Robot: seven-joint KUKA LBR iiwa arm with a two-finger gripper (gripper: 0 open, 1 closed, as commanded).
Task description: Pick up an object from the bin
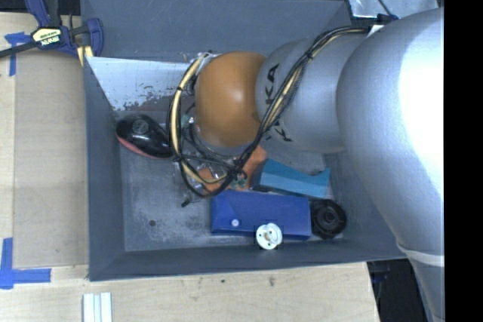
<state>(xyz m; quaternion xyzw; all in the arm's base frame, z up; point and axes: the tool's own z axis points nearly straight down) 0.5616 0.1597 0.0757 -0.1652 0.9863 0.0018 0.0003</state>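
My gripper (198, 171) hangs low over the bin floor, left of the middle, mostly covered from above by the arm's wrist. A black oval thing with a red underside (143, 137) lies just to its upper left. A dark blue flat box (253, 212) lies just to its lower right, with a small white round thing (269, 236) on the box's front edge. A bit of an orange thing (255, 158) shows right beside the gripper, partly hidden by the wrist.
A light blue block (296, 179) lies behind the blue box, and a black round knob (329, 219) sits at the box's right end. The arm covers the bin's right and back. Bare floor shows at the front left.
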